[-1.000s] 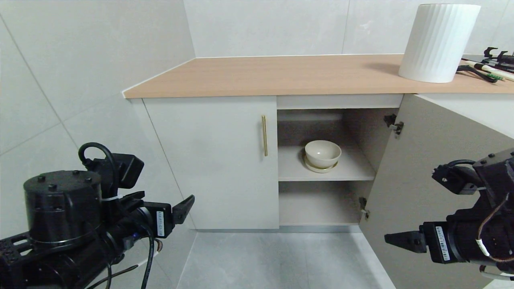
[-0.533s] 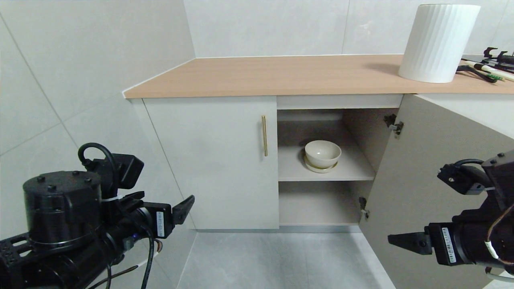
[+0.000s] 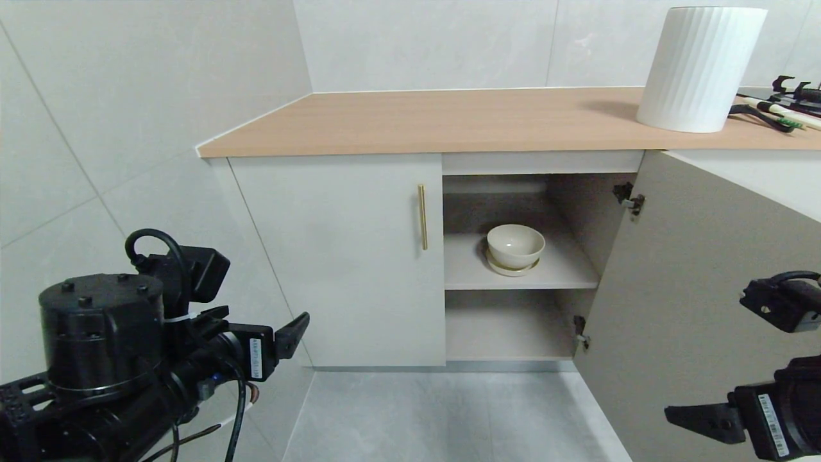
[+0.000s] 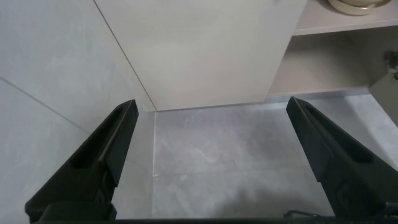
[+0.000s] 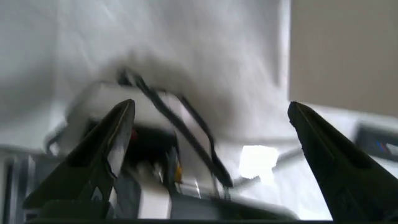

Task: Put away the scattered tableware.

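Right, the cabinet (image 3: pixel 539 162) takes up most of the scene. The wooden countertop (image 3: pixel 417 122) lies along its top. Its right-hand door (image 3: pixel 673 289) is swung wide open and its left-hand door (image 3: pixel 333 256) is shut. A tall white ribbed cylinder (image 3: pixel 702 67) stands on top of the cabinet, above the open door. The left gripper (image 4: pixel 210 106) hangs low, well out from the cabinet's shut door, fingers spread wide with nothing between them. The right gripper (image 5: pixel 210 107) sits low by the cabinet's open door, fingers likewise released and bare. Inside the cabinet, on the middle shelf (image 3: pixel 564 269), there's the cream bowl (image 3: pixel 515 244), sitting upright on a small plate (image 3: pixel 507 271). A slim gold handle (image 3: pixel 422 217) runs down the shut door's edge.
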